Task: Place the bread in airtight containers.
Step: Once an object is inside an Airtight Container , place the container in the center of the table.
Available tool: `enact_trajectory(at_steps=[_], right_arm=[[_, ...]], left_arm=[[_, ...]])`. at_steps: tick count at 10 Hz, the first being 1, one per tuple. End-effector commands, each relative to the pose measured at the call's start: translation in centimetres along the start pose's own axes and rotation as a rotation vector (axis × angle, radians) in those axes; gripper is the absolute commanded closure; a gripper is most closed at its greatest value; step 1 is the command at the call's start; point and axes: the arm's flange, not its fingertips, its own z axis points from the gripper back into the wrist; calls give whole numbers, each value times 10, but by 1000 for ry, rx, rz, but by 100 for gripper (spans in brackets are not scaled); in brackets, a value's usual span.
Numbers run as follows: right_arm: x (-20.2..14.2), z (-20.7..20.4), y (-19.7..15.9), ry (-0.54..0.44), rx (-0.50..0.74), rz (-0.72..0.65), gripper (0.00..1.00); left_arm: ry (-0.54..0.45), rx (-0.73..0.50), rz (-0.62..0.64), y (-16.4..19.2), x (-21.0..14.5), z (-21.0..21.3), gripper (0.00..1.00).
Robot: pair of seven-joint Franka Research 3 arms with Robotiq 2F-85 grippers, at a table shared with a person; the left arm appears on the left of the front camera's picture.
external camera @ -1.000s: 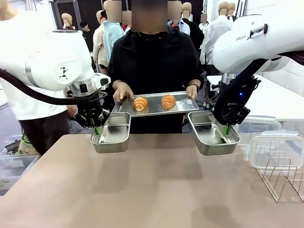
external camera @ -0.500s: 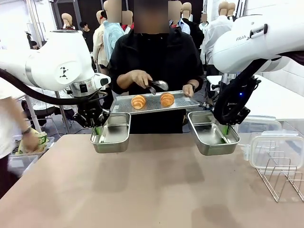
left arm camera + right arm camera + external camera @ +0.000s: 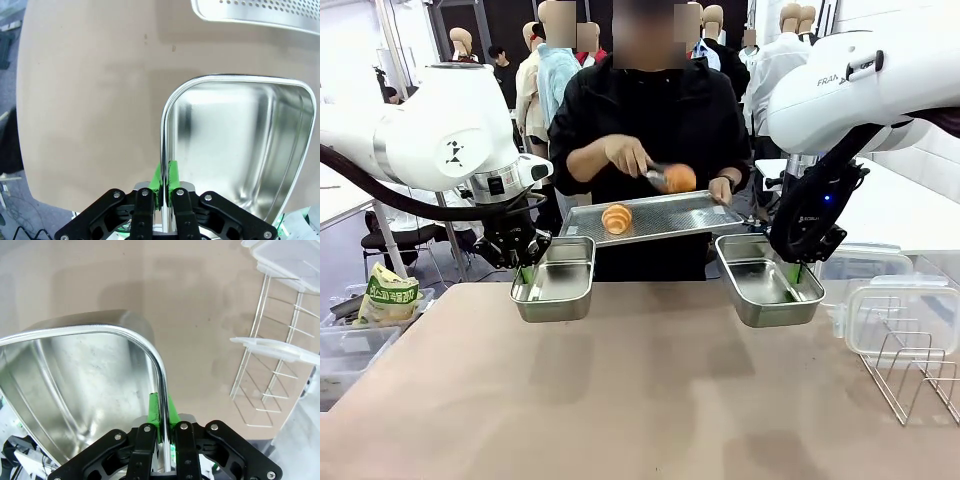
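Observation:
Two steel pans hang above the table's far edge. My left gripper (image 3: 527,272) (image 3: 163,187) is shut on the rim of the left pan (image 3: 555,282) (image 3: 235,150). My right gripper (image 3: 792,272) (image 3: 161,420) is shut on the rim of the right pan (image 3: 765,282) (image 3: 70,385). Both pans are empty. Across the table a person holds a perforated tray (image 3: 690,210), tilted, with one croissant (image 3: 616,218) lying on it. The person's other hand holds tongs (image 3: 653,177) gripping a second croissant (image 3: 679,178) lifted above the tray.
Clear plastic boxes and lids (image 3: 900,310) sit at the right of the table beside a wire rack (image 3: 915,370) (image 3: 270,375). The tan table (image 3: 640,400) is bare in the middle. A bagged item (image 3: 388,295) lies off the table at left.
The person picked up the tongs, gripped the right croissant and lifted it off the tray; the tray tilted. Both arms and pans stayed still.

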Motion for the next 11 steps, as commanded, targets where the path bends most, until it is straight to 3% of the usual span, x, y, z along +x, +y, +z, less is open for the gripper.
enact_trajectory(at_steps=[1,11], right_arm=[[-1,-2,0,-24,-12,-19,100],[-1,-2,0,-24,-12,-19,100]], left_arm=[[-1,0,-5,2,0,4,100],[-1,0,-5,2,0,4,100]])
